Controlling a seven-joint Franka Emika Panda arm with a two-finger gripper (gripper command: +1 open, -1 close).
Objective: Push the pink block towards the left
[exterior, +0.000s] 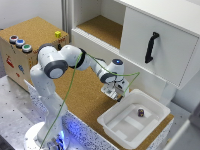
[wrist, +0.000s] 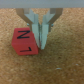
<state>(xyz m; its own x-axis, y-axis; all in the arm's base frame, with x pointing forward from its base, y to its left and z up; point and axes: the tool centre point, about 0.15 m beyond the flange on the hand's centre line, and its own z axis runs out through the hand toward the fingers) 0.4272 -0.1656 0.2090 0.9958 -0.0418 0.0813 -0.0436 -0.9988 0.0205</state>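
Down on grainy cork, end effector [wrist: 41, 44] clenched, empty, beside matte pink block [wrist: 23, 42].

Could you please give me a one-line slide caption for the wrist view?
Gripper fingers nearly together beside the pink block on the cork surface.

My arm [exterior: 60, 60]: white rounded shells w/ grey joint caps, black seams btwn segments. Round white base [exterior: 42, 137] w/ blue glow at its foot. Thin green cable [exterior: 70, 95] runs along me from base up past the elbow to the wrist. Blue light atop wrist joint [exterior: 117, 62]. My gripper [wrist: 39, 44]: two slim pale grey-blue fingers [wrist: 33, 25], flat-sided, tapering to blunt tips.
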